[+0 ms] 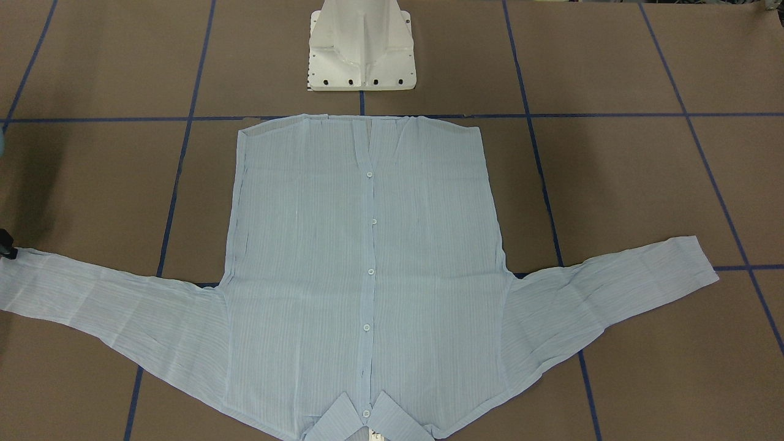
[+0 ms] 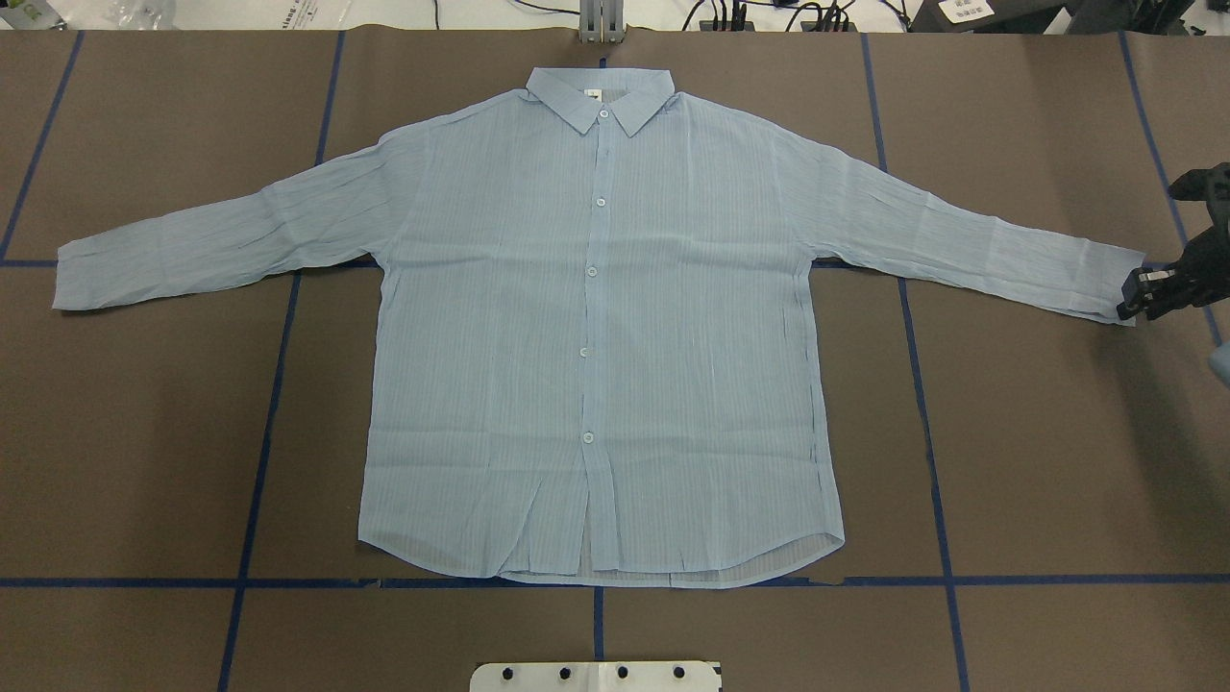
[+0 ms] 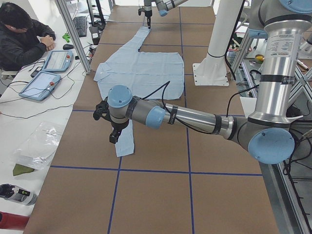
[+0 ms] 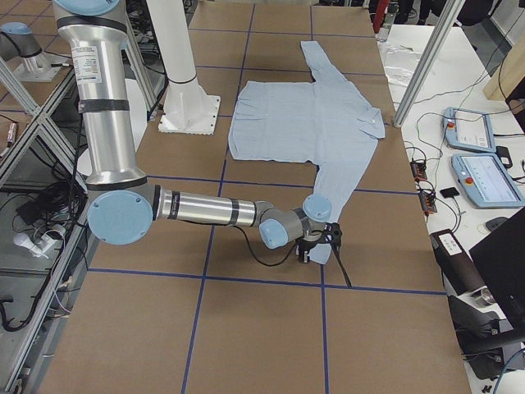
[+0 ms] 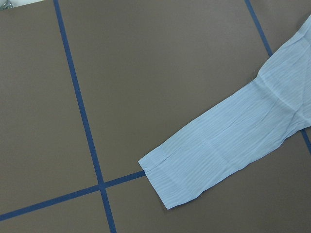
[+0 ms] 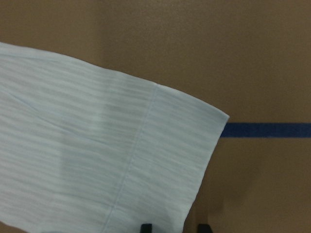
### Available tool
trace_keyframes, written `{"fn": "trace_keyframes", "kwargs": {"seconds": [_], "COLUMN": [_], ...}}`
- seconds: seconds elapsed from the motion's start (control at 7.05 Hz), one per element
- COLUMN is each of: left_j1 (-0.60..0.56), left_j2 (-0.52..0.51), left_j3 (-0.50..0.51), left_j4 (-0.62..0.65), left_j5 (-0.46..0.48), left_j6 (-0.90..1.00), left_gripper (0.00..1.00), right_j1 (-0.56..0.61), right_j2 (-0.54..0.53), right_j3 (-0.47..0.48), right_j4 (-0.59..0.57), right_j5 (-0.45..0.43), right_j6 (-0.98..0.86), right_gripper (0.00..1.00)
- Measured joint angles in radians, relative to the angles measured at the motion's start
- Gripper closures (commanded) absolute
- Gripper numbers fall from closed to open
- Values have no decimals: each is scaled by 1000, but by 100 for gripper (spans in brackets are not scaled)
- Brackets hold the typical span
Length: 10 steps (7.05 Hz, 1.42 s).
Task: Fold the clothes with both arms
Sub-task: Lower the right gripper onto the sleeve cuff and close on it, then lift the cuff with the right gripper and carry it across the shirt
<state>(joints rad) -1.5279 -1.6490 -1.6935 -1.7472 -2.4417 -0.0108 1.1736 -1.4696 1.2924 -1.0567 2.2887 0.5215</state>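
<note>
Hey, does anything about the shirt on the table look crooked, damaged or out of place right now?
Nothing serious. The pale-blue striped button-up shirt lies flat and buttoned, sleeves spread. Only its front gapes slightly below the last button, with small creases at the hem.

Robotics lab; robot arm [image 3: 195,117] hung over a brown table [image 2: 1057,432] taped in a blue grid; teach pendants [image 3: 41,85] and aluminium framing [image 3: 73,34] alongside; person [image 3: 22,34] sat nearby.
</note>
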Motion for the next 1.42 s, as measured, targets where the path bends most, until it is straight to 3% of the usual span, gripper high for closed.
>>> {"fn": "trace_keyframes", "kwargs": {"seconds": [0.28,0.57,0.85,1.14,1.42], "left_j1": [0,0,0,0,0], "left_j2": [0,0,0,0,0], "left_j3": [0,-1,-1,0,0], "left_j4": [0,0,0,0,0], "left_j5": [0,0,1,1,1], "left_j6": [0,0,0,0,0], "left_gripper": [0,0,0,0,0], "right_j1": [0,0,3,15,44], "right_j2": [0,0,-1,-5,-17], "right_j3": [-3,-3,-1,13,100], "right_j4": [0,1,5,15,21], "right_j5": [0,0,4,7,20], "right_j6": [0,0,0,-7,-10], "right_gripper": [80,86,100,100,100]}}
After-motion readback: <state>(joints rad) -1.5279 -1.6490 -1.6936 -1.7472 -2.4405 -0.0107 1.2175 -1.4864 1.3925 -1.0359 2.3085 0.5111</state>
